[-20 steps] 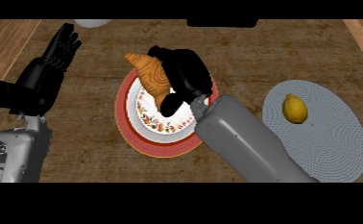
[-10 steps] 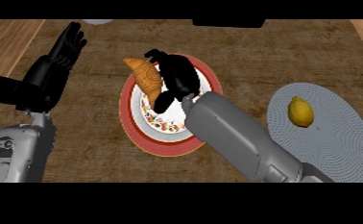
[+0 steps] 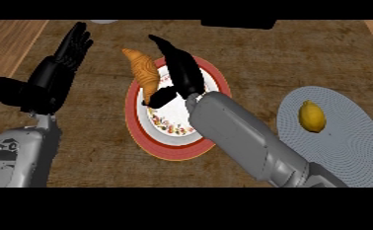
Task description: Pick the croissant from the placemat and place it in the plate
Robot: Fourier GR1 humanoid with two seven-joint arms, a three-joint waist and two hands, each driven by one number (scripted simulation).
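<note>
One croissant [image 3: 143, 73] on one plate [image 3: 138, 125]; right hand [image 3: 178, 71] fingers straight, spread.

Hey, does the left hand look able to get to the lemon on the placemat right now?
Probably not easily. The left hand rests open at the far left, while the lemon lies on the placemat at the far right, with the right forearm and plate between them.
</note>
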